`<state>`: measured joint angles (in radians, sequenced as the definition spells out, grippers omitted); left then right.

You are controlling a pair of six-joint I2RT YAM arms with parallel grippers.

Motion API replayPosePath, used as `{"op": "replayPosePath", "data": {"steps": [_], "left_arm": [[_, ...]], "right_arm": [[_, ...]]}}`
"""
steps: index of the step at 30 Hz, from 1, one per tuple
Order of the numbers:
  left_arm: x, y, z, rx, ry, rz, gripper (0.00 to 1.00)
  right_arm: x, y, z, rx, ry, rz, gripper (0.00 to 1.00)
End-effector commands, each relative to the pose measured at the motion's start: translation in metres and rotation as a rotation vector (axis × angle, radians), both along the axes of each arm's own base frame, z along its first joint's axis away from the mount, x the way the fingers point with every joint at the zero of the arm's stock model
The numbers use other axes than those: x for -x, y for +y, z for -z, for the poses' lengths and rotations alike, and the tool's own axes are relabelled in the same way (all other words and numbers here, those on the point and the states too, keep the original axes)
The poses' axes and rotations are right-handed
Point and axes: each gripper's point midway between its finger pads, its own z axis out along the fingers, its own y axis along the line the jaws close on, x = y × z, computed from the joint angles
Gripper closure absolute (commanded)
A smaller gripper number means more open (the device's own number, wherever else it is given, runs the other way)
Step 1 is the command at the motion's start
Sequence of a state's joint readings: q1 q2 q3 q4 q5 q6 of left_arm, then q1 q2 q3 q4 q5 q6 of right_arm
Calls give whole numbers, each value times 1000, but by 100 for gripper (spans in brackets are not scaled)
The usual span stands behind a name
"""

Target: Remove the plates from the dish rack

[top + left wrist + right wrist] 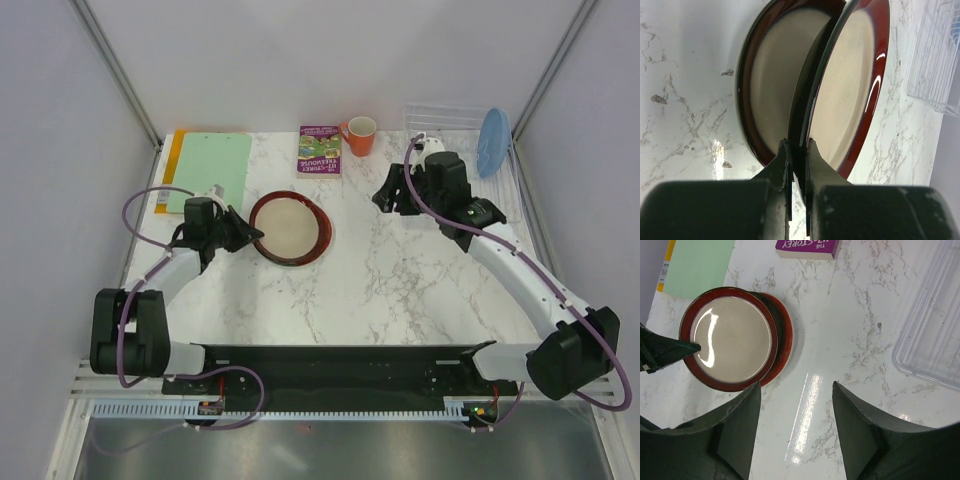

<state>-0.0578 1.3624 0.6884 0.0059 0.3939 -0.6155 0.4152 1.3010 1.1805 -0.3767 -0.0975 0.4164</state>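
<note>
Clamped on the thin left rim of the cream-centred plate, my left pincer holds it tilted over the red plate, so it may slip and chip both; my right pincer gapes, and the blue plate stands in the far-right dish rack.

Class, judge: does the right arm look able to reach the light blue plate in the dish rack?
Probably yes: the right gripper is open and empty beside the dish rack, and nothing covers the light blue plate, though the gripper faces away.

White links, black joints, purple cables.
</note>
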Motion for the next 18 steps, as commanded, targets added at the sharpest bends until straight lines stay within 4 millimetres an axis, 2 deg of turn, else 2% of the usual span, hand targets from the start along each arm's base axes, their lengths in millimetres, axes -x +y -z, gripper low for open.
{"op": "replayPosePath", "data": {"steps": [1, 4, 5, 6, 8, 9, 11, 12, 14, 15, 18], "left_arm": [[-28, -5, -41, 10, -155, 42, 98], [-27, -6, -34, 14, -121, 42, 97], [-26, -7, -31, 18, -111, 51, 95], [-27, -7, -27, 17, -92, 51, 89], [-26, -7, -20, 9, -60, 55, 88], [-27, -6, -18, 4, -47, 55, 88], [-24, -6, -9, 0, -10, 59, 83], [-23, -6, -6, -1, 7, 58, 71], [-21, -9, -4, 5, 23, 82, 59], [-21, -9, -6, 0, 24, 87, 48], [-17, -5, -3, -29, 40, 83, 33]], "right_arm": [[-1, -15, -14, 33, -53, 28, 34], [-5, -29, -16, 68, -59, 72, 31], [-10, -43, -19, 105, -76, 132, 29], [-13, -48, -25, 120, -92, 152, 27], [-20, -70, -27, 205, -109, 233, 26], [-24, -75, -37, 223, -132, 250, 25], [-32, -92, -45, 297, -146, 308, 25], [-35, -98, -48, 320, -150, 323, 24], [-43, -108, -55, 355, -162, 356, 22], [-46, -117, -57, 389, -168, 386, 22], [-58, -137, -63, 449, -177, 444, 20]]}}
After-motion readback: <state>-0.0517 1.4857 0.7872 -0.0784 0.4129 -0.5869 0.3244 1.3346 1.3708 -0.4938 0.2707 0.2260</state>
